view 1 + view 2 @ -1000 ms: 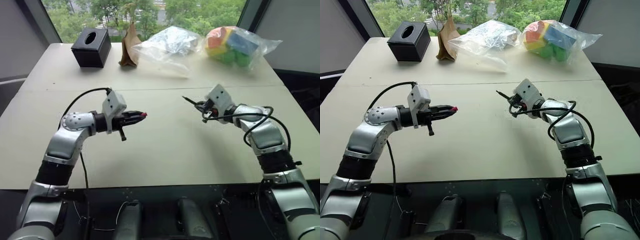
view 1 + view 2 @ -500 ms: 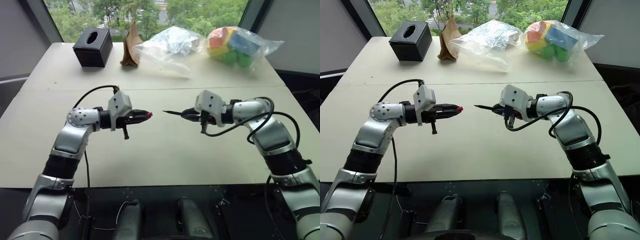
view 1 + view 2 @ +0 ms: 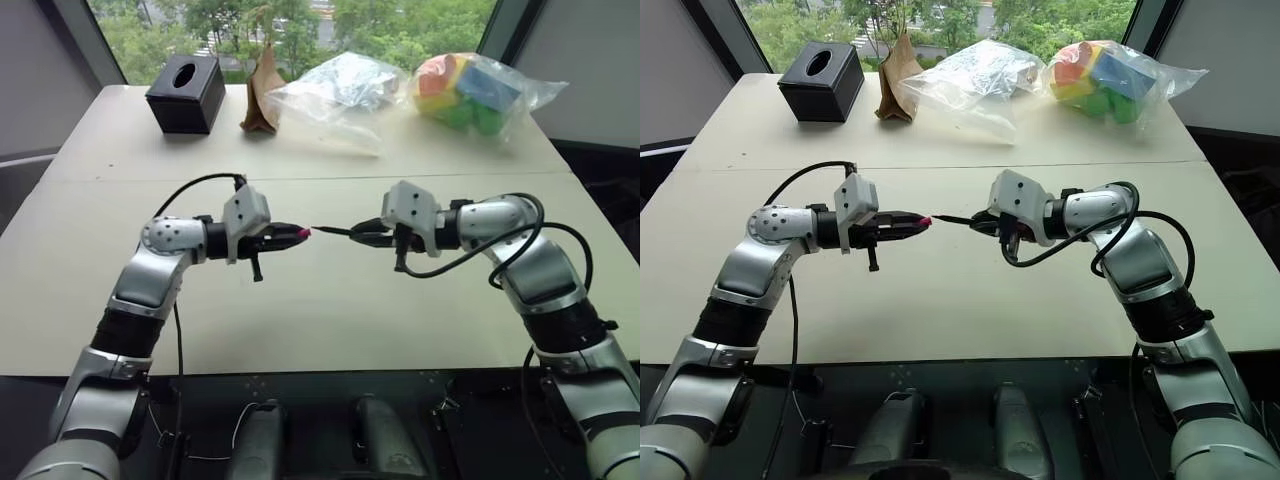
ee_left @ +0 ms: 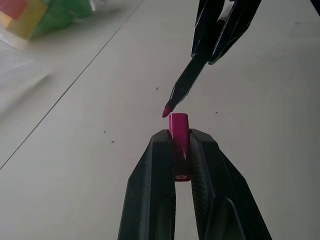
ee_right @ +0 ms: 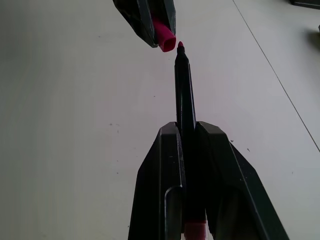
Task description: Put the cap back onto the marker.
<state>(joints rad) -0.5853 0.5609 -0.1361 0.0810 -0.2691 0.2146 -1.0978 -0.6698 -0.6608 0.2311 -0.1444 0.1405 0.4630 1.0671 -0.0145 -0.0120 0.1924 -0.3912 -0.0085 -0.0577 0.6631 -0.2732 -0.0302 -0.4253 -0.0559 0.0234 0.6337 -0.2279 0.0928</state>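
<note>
Above the middle of the table, my left gripper (image 3: 293, 234) is shut on the small pink cap (image 4: 178, 131), whose open end sticks out past the fingertips toward the right. Facing it, my right gripper (image 3: 362, 234) is shut on the thin dark marker (image 5: 184, 95), which points left with its pink tip (image 4: 166, 112) bare. The tip sits just beside the cap's mouth, a little off its line, with a tiny gap; the cap (image 5: 166, 37) shows in the right wrist view too.
At the far side of the beige table (image 3: 330, 330) stand a black tissue box (image 3: 184, 93), a brown paper bag (image 3: 262, 92), a clear plastic bag (image 3: 335, 88) and a bag of colourful blocks (image 3: 468, 88). A seam (image 3: 130, 180) crosses the tabletop behind the grippers.
My right gripper swung the marker from pointing left and somewhat away to pointing straight left, then carried it left until the tip nearly meets the cap. The left gripper has barely moved.
</note>
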